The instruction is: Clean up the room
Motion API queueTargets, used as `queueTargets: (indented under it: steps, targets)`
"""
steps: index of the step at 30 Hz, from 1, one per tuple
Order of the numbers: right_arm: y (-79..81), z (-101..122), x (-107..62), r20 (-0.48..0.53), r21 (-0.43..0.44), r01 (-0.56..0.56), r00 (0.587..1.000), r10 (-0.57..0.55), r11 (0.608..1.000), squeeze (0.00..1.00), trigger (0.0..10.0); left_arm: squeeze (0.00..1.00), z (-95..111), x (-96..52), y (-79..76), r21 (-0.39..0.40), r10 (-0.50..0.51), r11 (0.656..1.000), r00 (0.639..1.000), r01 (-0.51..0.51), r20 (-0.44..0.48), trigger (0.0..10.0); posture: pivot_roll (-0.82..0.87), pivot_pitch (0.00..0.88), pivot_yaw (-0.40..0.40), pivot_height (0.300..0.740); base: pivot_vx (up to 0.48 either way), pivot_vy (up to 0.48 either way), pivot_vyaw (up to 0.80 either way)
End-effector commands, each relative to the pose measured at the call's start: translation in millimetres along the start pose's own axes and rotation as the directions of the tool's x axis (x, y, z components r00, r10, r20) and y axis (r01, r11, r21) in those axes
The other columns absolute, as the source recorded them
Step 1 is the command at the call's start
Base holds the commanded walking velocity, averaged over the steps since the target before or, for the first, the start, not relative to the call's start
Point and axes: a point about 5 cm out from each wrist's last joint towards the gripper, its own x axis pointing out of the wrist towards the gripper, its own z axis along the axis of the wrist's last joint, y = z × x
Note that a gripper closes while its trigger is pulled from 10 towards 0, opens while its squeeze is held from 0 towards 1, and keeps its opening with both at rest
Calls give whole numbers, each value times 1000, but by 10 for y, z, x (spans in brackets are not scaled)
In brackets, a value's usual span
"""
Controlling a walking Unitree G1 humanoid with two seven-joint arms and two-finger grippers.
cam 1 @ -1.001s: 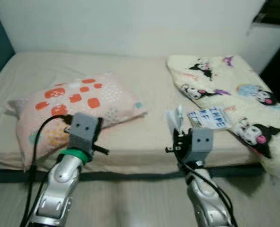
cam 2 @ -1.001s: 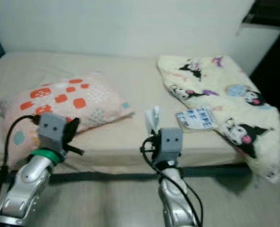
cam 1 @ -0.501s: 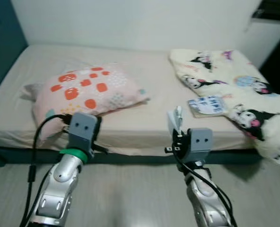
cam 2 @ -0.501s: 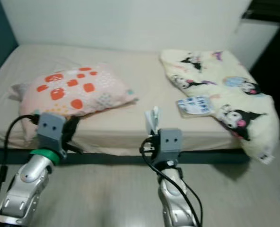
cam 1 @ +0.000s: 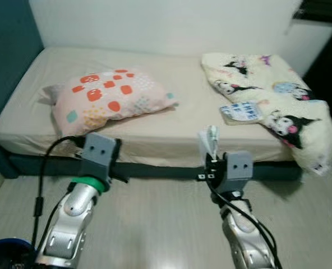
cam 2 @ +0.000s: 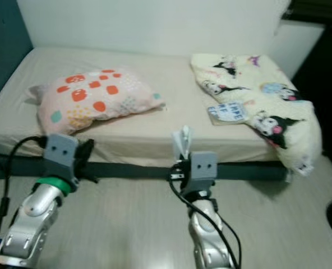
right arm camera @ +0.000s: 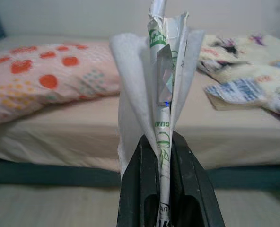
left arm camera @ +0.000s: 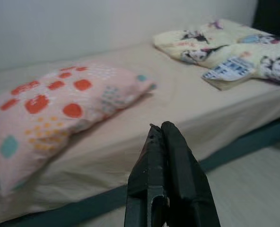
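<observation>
My right gripper (right arm camera: 162, 142) is shut on a flattened white wrapper with green print (right arm camera: 164, 90) (cam 1: 211, 141), which sticks up above the wrist in front of the bed. My left gripper (left arm camera: 163, 135) is shut with nothing between its fingers, held out over the floor short of the bed. On the bed lie a pink pillow with orange spots (cam 1: 110, 98), a cream cartoon-print blanket (cam 1: 267, 89) and a small blue-and-white packet (cam 1: 240, 111) beside the blanket.
The bed (cam 1: 177, 137) with a beige sheet runs across the view, against a white wall. A dark teal headboard (cam 1: 9, 56) stands at the left. Pale wood floor (cam 1: 160, 218) lies between me and the bed. A dark blue round object (cam 1: 3, 252) shows at the lower left.
The camera has drawn back from the bed, so the bed looks farther off and more floor shows. Both arms keep their pose, and the wrapper stays in the right gripper.
</observation>
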Motion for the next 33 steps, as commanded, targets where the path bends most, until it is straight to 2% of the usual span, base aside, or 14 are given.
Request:
queueTargets:
  steps: [1, 9, 18, 33]
  targets:
    - [26, -42, -23, -19, -3, -5, 1000, 5, 1000, 0, 10000, 0, -53, -33, 31, 13, 10, 1000, 1000, -9, -22, 10000, 25, 39, -18, 740, -307, 0, 0]
    - [33, -39, -22, -16, -7, -6, 1000, 6, 1000, 0, 10000, 0, -61, -34, 33, 13, 10, 1000, 1000, -10, -26, 10000, 26, 40, -18, 740, -307, 0, 0]
    - [53, -70, -23, -38, -31, -22, 999, 21, 999, 0, 10000, 0, -89, -17, 23, 2, 28, 1000, 998, -28, -53, 10000, 27, 40, -17, 740, 0, 0, 0]
    - [48, -83, -25, -53, -35, -29, 998, 27, 999, 0, 10000, 0, -124, -15, -4, -1, 42, 999, 995, -42, -88, 10000, 25, 41, -16, 740, 0, 0, 784]
